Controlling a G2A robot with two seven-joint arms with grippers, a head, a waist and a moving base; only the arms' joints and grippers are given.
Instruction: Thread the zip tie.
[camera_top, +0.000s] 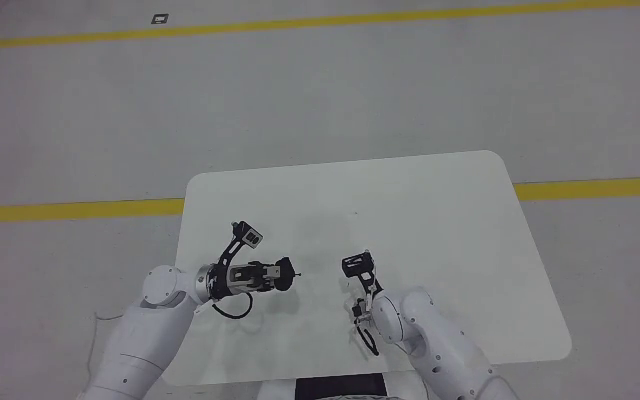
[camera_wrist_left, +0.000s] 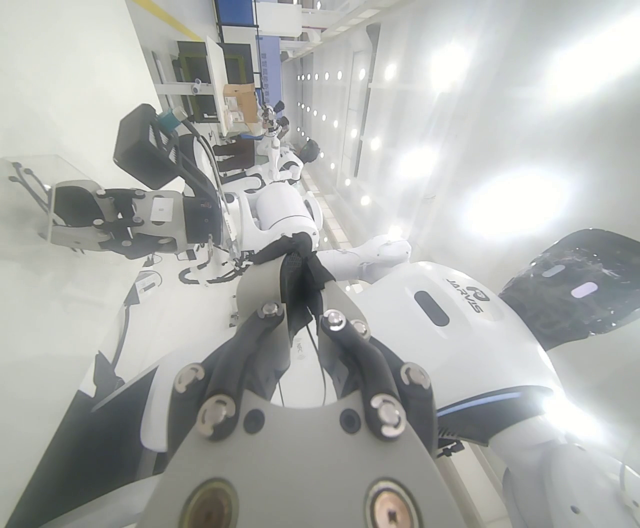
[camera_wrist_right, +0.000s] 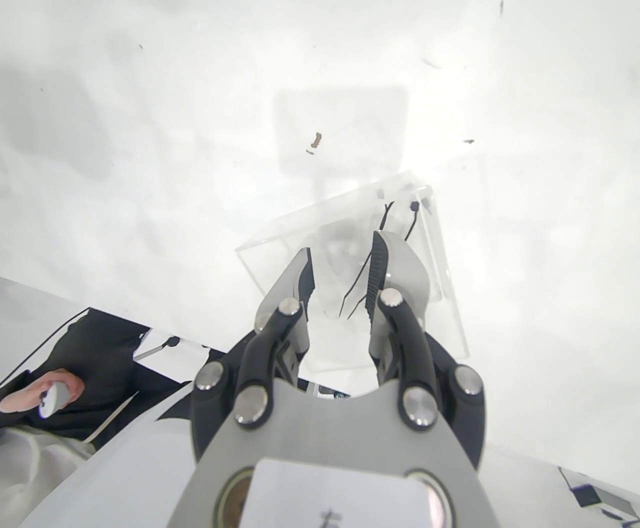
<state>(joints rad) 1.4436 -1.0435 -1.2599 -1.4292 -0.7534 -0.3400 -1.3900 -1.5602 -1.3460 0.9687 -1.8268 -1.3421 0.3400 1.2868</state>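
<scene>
Top view checked: found left hand (camera_top: 288, 272) above near half of desk (camera_top: 450, 200), clamped shut on what looks like a black zip tie (camera_wrist_left: 300, 290). Found right hand (camera_wrist_right: 342, 260) nearby, spread open and empty, over clear box (camera_wrist_right: 450, 320) of loose ties (camera_wrist_right: 414, 220). Judged light, thin, springy, slippery; recommend gripping strap close behind tip, head held rigid.

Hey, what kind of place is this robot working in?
Probably a robotics lab or workshop hall: yellow lines mark the grey floor around the white rounded table, and another white humanoid robot stands farther off under rows of round ceiling lights.
</scene>
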